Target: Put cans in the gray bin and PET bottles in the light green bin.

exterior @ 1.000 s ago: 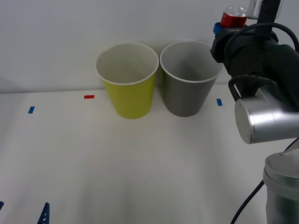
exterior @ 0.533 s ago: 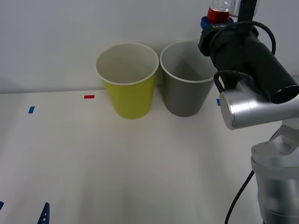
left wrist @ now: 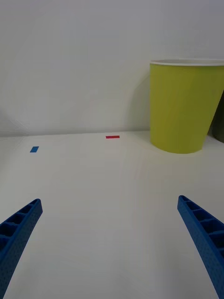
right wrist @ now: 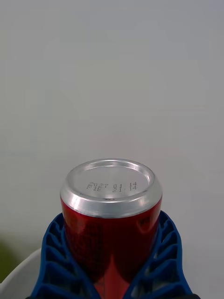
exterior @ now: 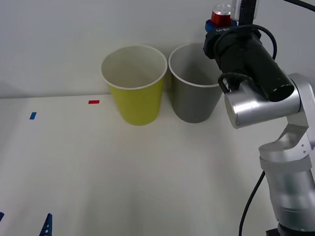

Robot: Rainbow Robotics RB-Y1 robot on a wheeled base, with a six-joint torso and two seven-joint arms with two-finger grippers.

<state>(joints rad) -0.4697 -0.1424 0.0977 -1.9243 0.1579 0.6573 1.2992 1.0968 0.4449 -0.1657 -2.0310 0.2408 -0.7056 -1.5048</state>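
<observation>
A small shiny red can (exterior: 221,15) with a silver end (right wrist: 111,186) is held high in the air, just above the far right rim of the gray bin (exterior: 197,83). My right gripper (exterior: 219,24) is shut on it, its blue fingers (right wrist: 56,261) hugging both sides. The light green bin (exterior: 135,84) stands just left of the gray one, both upright with pale insides; it also appears in the left wrist view (left wrist: 185,105). My left gripper (left wrist: 112,247) is open low over the table's near left part, with nothing between its fingers.
Small blue tape marks (exterior: 33,115) and a red one (exterior: 93,102) lie on the white table (exterior: 123,172). A plain wall rises close behind the bins. The right arm's black and silver body (exterior: 256,83) overhangs the table's right side.
My right gripper has carried the can leftward, from right of the gray bin to over its far right rim. The bins and the left arm have stayed put.
</observation>
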